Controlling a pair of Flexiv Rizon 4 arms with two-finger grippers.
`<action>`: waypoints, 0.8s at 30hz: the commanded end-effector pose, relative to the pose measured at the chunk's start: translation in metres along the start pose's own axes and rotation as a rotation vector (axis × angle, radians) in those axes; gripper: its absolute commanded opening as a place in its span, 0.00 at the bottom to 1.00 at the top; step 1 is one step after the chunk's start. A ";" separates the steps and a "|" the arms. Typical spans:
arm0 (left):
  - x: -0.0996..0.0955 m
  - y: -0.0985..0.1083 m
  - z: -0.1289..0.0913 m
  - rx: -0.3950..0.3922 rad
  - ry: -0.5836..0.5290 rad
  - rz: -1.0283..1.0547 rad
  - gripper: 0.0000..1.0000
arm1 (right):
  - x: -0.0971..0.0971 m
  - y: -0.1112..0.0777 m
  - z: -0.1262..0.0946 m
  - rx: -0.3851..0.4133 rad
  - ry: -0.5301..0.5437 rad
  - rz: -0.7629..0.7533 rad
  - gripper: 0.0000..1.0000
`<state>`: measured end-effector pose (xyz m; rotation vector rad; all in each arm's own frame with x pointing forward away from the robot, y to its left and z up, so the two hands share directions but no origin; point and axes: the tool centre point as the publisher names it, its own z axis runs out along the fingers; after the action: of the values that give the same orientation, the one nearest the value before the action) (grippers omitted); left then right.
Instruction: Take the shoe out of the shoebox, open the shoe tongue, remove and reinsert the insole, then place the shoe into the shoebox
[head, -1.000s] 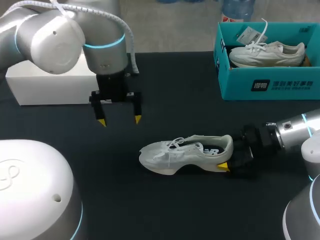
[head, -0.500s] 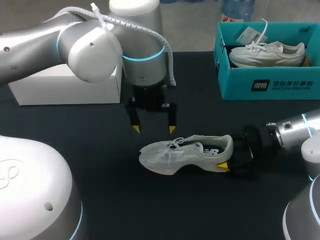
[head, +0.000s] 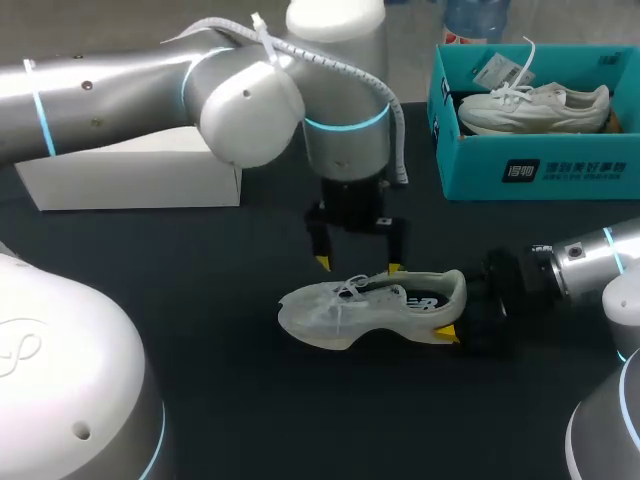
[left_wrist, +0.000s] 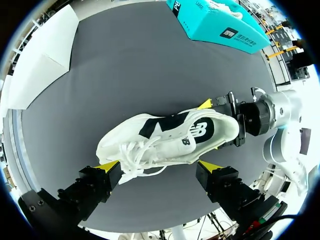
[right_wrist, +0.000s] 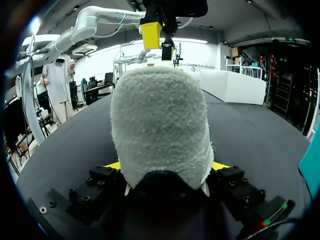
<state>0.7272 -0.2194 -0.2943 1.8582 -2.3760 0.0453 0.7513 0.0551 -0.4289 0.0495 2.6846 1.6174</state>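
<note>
A white shoe (head: 365, 305) stands upright on the black table, toe towards my left. My right gripper (head: 458, 318) is shut on its heel, and the heel (right_wrist: 160, 125) fills the space between its yellow fingertips (right_wrist: 114, 165). My left gripper (head: 357, 266) hangs open just above the laces and tongue, nothing in it. From its wrist the shoe (left_wrist: 165, 142) lies just ahead of its spread yellow tips (left_wrist: 107, 165). The teal shoebox (head: 530, 170) stands at the back right with a second white shoe (head: 535, 105) inside.
A white box (head: 130, 175) rests at the back left of the table, also seen as the white box (left_wrist: 42, 60) in the left wrist view. My left arm (head: 250, 90) stretches across the middle at the back. Bare black table lies in front of the shoe.
My left arm has swung right and come down from beside the white box to just over the shoe's laces, its gripper staying open. The right gripper and the shoe have not moved.
</note>
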 end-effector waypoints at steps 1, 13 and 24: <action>0.026 -0.010 0.015 -0.012 -0.019 0.027 1.00 | -0.002 -0.002 0.002 0.003 -0.002 -0.001 0.00; 0.041 -0.026 0.048 0.013 -0.046 0.084 1.00 | -0.002 -0.002 0.002 0.003 -0.002 -0.001 0.00; 0.032 -0.043 0.069 0.049 -0.121 0.097 1.00 | -0.002 -0.002 0.002 0.003 -0.002 -0.001 0.00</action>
<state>0.7520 -0.2638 -0.3580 1.8126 -2.5688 0.0150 0.7513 0.0552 -0.4289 0.0496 2.6846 1.6174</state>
